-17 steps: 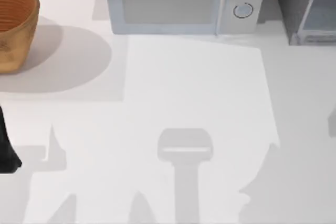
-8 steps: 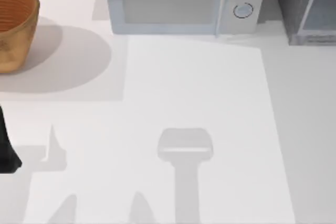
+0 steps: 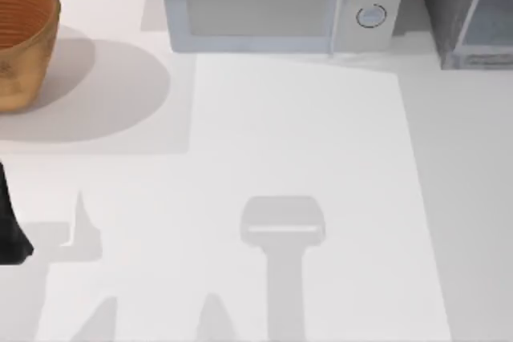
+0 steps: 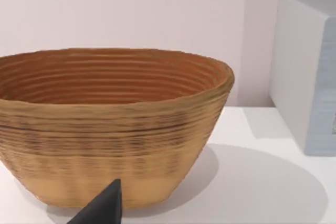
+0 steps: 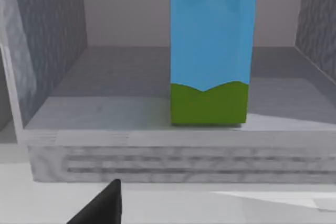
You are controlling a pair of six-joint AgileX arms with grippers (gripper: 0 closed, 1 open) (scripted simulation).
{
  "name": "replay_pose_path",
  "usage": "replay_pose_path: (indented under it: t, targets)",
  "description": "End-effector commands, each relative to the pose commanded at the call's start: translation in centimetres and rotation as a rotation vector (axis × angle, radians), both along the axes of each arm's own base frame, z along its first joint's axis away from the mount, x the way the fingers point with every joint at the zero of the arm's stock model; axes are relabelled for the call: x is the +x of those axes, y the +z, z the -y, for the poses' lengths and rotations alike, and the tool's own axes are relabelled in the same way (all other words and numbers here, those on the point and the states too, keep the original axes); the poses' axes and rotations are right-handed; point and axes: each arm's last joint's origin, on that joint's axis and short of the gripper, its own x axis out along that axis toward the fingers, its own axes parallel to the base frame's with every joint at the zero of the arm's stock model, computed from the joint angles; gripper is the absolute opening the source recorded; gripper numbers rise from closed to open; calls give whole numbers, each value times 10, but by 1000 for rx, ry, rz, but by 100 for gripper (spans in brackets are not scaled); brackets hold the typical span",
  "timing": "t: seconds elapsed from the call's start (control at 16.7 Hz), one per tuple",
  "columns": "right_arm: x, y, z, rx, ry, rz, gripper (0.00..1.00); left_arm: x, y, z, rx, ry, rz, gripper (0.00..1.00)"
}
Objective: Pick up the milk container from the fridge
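Looking into the open fridge (image 5: 58, 103), I see the milk container (image 5: 212, 51) upright on its grey speckled floor. The ribbed woven basket (image 4: 113, 124) sits by my left arm. Neither gripper's state: cannot tell.

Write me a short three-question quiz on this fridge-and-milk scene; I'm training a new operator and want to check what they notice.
1. True or false: the milk carton stands upright on the floor inside the fridge.
2. Which thing sits between the basket and the fridge along the back of the table? A) a kettle B) the microwave C) a toaster
3. Fill in: the band at the carton's base is ____.

Key: 1 true; 2 B; 3 green.
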Motion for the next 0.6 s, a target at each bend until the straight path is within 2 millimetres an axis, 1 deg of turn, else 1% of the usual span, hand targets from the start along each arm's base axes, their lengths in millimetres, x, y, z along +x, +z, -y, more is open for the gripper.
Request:
replay_pose_path:
  t: [0.12,0.24,0.36,0.48,0.6]
  targets:
    - [9,-1,3,2,-5,-4,100,0,0,0,0,0,0,100]
    - [28,-3,8,4,-13,-10,100,0,0,0,0,0,0,100]
    - [57,-4,14,2,-18,-9,100,0,0,0,0,0,0,100]
    - [95,-2,18,-3,-19,0,100,0,0,0,0,0,0,100]
    - [133,0,18,-6,-18,5,100,0,0,0,0,0,0,100]
